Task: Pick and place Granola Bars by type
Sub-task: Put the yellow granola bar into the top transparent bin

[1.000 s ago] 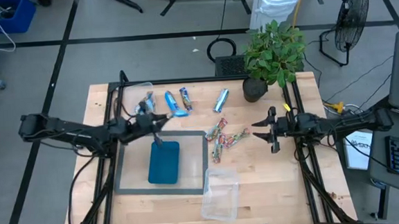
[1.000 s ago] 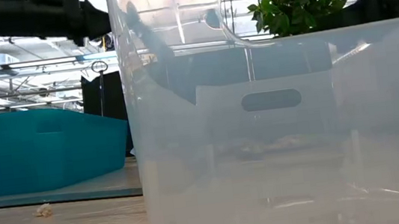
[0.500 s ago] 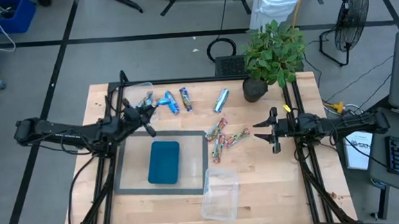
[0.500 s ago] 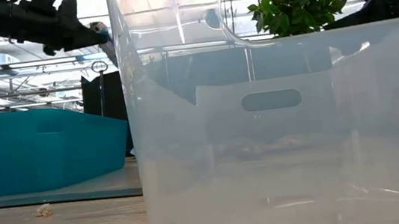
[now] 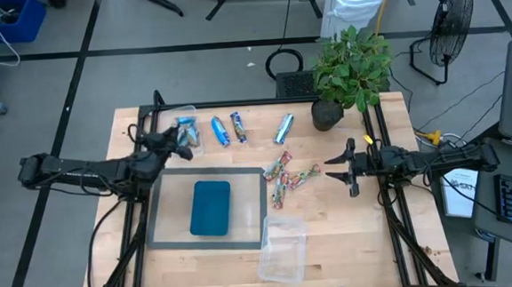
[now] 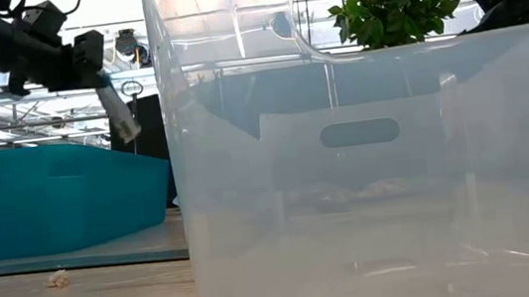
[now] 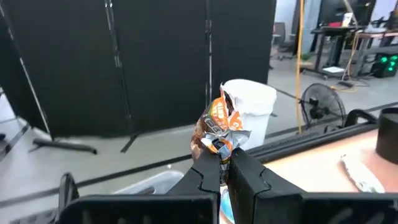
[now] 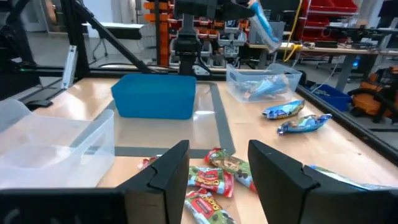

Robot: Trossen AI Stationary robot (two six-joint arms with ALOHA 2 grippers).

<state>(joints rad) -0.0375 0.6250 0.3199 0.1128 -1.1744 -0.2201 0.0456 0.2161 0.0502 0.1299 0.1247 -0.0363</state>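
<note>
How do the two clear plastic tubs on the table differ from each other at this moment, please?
The far tub at the table's back left corner holds blue-wrapped bars; the near tub by the front edge looks empty. The left gripper, shut on a bar, hovers over the far tub; no gripper is above the near tub, and the open right gripper waits beside the red-green bars. Both tubs are clear and upright.

Bright, even light; low-view glare

hidden: held bar's [image 7: 219, 127] lower end | by: left hand [image 7: 222, 163]
</note>
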